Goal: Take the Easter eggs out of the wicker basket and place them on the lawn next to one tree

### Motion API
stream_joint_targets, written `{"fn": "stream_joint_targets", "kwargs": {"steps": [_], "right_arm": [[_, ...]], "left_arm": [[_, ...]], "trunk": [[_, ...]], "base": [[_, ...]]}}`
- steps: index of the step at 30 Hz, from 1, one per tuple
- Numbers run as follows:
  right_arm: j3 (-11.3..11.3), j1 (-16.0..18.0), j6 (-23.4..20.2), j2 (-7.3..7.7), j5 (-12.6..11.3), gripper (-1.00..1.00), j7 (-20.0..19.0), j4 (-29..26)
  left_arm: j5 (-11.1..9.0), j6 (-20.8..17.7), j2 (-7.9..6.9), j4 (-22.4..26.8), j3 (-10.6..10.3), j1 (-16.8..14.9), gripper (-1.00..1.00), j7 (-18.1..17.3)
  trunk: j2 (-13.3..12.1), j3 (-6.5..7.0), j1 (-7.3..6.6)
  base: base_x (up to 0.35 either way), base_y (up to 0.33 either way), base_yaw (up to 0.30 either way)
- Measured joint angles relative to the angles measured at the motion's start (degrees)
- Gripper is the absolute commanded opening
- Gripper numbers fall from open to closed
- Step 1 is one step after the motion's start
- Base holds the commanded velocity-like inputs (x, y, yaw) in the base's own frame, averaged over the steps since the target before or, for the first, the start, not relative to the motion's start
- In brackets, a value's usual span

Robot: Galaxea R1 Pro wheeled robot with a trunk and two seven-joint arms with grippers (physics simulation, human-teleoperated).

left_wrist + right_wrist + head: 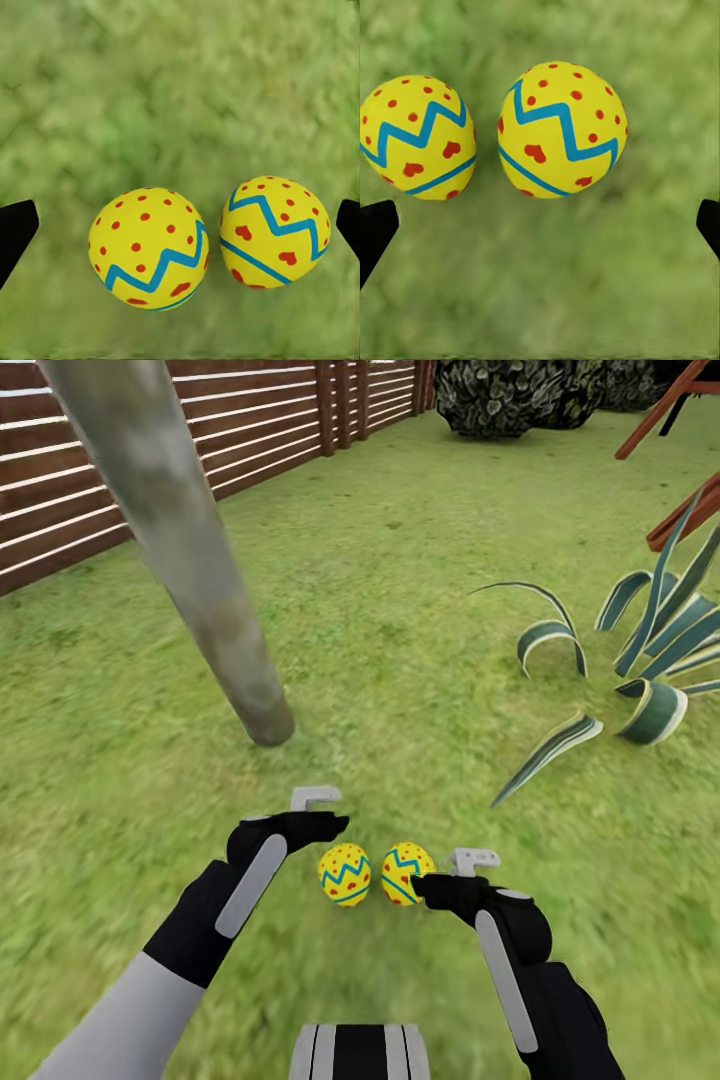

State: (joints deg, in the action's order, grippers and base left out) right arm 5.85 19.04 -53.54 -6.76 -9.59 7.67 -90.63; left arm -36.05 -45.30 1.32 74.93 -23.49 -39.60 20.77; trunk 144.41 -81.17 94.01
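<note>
While two eggs (345, 875) (406, 873) lie on the lawn (400, 660) near the tree (190, 570), both hands, left (318, 812) and right (440, 880), are released and empty; I judge one of these eggs must be picked up next.

Two eggs (372, 874) side by side on lawn (400, 620), near tree (190, 550).
</note>
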Motion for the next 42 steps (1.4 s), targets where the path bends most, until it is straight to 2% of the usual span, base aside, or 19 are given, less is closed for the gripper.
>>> {"fn": "stream_joint_targets", "kwargs": {"steps": [10,19,24,25,29,38,42], "right_arm": [[0.3,0.1,-0.1,-0.01,0.0,1.0,0.0,0.0],[0.4,0.2,-0.2,-0.01,0.0,1.0,0.0,0.0],[0.4,0.2,-0.2,-0.01,0.0,1.0,0.0,0.0],[0.4,0.2,-0.2,-0.04,0.0,1.0,0.0,0.0],[0.5,0.2,-0.2,-0.06,0.0,1.0,0.0,0.0],[0.6,0.2,-0.2,-0.06,0.0,1.0,0.0,0.0],[0.7,0.2,-0.2,-0.05,0.0,1.0,0.0,0.0]], "left_arm": [[0.0,-0.4,-0.03,1.5,0.2,0.1,1.0,0.0],[0.0,-0.8,-0.1,3.0,1.2,0.2,1.0,0.0],[0.0,-2.6,-0.15,4.5,3.3,0.6,1.0,0.1],[0.0,-3.3,-0.16,5.1,4.4,0.7,1.0,0.1],[0.0,-4.5,-0.18,5.8,6.6,0.8,1.0,0.1],[0.0,-5.4,-0.29,7.1,8.0,1.0,1.0,0.6],[0.0,-5.6,-0.66,8.8,9.7,1.8,1.0,1.8]], "trunk": [[-0.1,1.9,-0.26],[-0.3,3.53,-0.52],[-0.3,4.43,-0.65],[-0.3,4.61,-0.68],[-0.4,5.33,-0.78],[-0.5,6.95,-1.01],[-0.6,7.67,-1.12]], "base": [[-0.296,0.182,0.247],[-0.067,0.048,0.262],[-0.008,0.006,0.263],[-0.003,0.002,0.263],[-0.002,0.001,0.263],[0.0,0.0,0.263],[0.0,0.0,0.263]]}}
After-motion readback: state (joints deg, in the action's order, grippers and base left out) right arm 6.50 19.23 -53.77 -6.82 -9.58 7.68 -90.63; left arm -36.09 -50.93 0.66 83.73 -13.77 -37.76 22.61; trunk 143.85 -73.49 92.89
